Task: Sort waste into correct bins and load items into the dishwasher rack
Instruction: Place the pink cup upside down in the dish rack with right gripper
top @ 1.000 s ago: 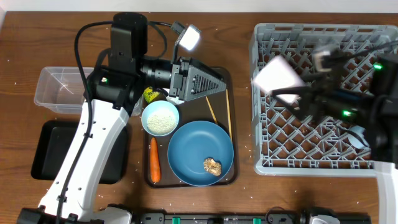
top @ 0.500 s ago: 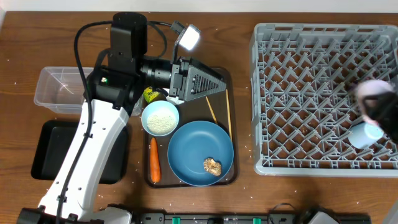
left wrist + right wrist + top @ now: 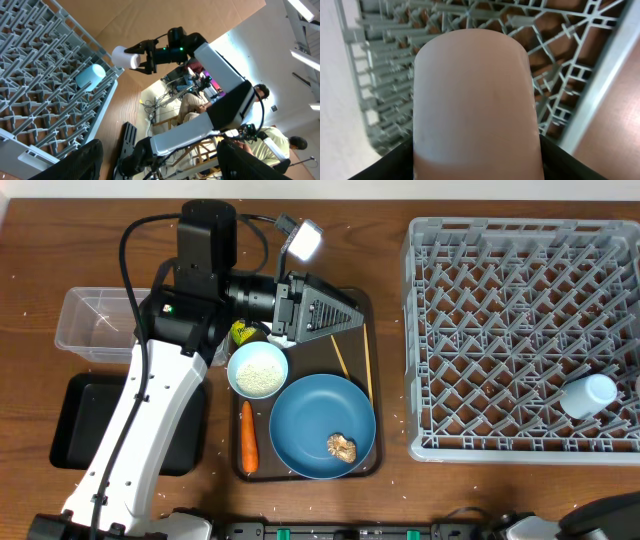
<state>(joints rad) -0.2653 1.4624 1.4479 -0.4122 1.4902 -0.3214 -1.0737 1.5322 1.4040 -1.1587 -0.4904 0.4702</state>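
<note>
Holding the pink cup (image 3: 475, 100) between its fingers, the right gripper (image 3: 137, 58) is closed on the cup's wall. The cup's long axis runs out along the fingers, away from the wrist. Which end faces outward, mouth or base, cannot be told from either wrist view.

Position of the load: in the left wrist view the cup hangs in the air just outside the rack (image 3: 510, 448), past the rim at the corner where the blue cup (image 3: 588, 395) lies on its side among the pegs. The overhead view shows only a sliver of the pink cup at its right edge, so most of it sits beyond the frame on the rack's right side.

Governing relation: the rack lies ahead of and below the held cup. The right wrist view looks along the cup onto the peg grid and the rim. The placing move therefore appears to call for travel inward over the rim, then a descent into a free cell clear of the blue cup.

Arm assignment: the right arm is the nearer one and already carries the item. The left gripper (image 3: 165, 160) is spread wide with nothing between its fingers. It sits over the far end of the tray (image 3: 372, 360), well apart from the rack.

Risk: the cup may catch on the rim or a peg on the way in.
</note>
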